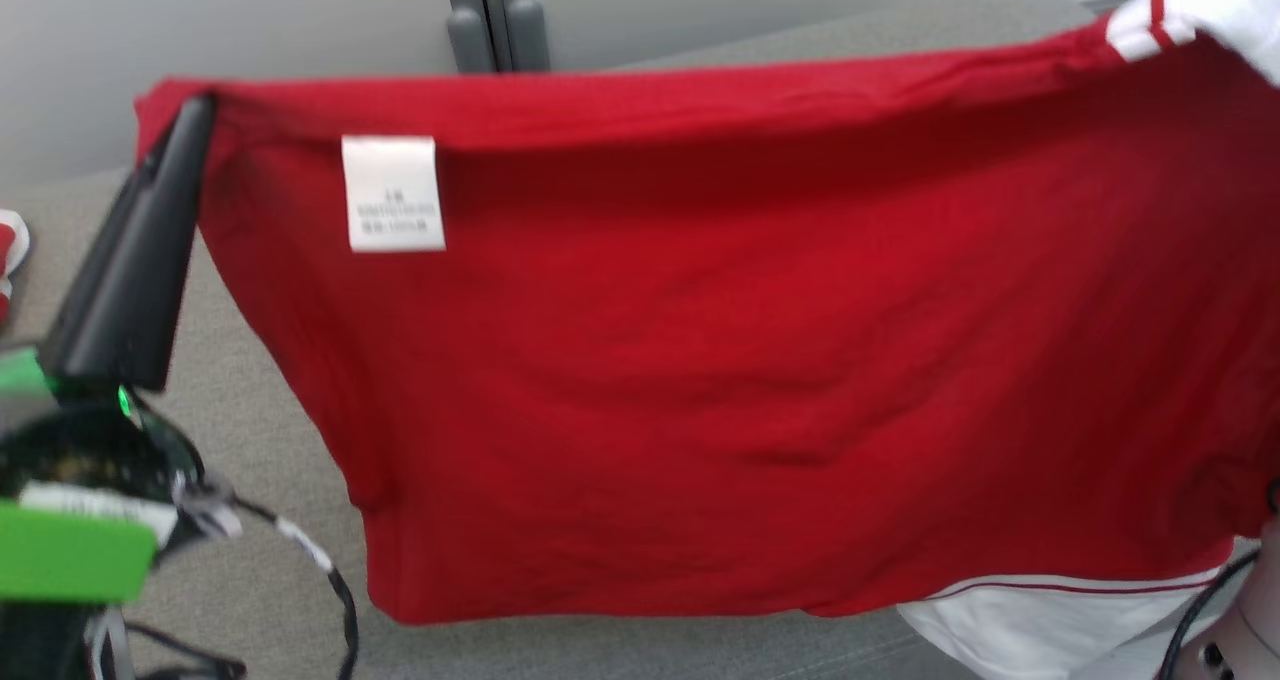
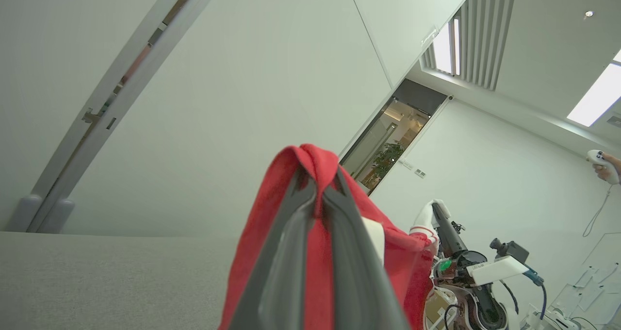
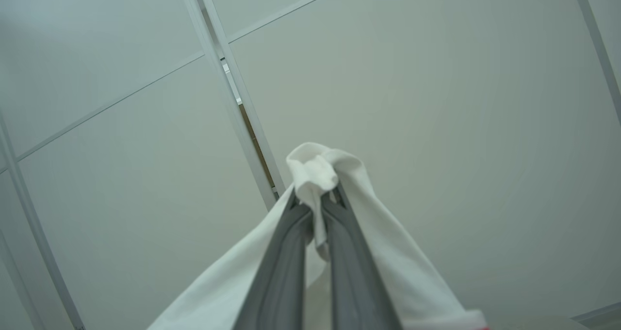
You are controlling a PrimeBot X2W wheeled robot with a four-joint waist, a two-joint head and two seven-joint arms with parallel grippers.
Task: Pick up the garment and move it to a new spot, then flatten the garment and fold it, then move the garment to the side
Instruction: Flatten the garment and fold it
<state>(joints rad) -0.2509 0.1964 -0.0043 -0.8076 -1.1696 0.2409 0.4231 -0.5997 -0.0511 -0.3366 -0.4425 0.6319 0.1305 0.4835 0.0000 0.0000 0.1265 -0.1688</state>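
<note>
The red garment (image 1: pixel 760 380) is hanging spread wide above the grey worktop (image 1: pixel 260 460), stretching between both arms; whether its lower edge is touching the surface cannot be told. The jaws of the left gripper (image 1: pixel 192 120) are pressing together on the garment's upper left corner, and in the left wrist view red cloth is bunching over the fingertips. The jaws of the right gripper (image 3: pixel 318 206) are pinching a white part of the garment at its upper right, with a wad of white cloth sticking out past the tips. A white label (image 1: pixel 393 193) is showing on the red cloth near the left gripper, its print too blurred to read. White panels with thin red stripes are showing at the garment's top right and bottom right corners. In the left wrist view a person's hand (image 2: pixel 604 167) is holding a pale controller at the far right edge
</note>
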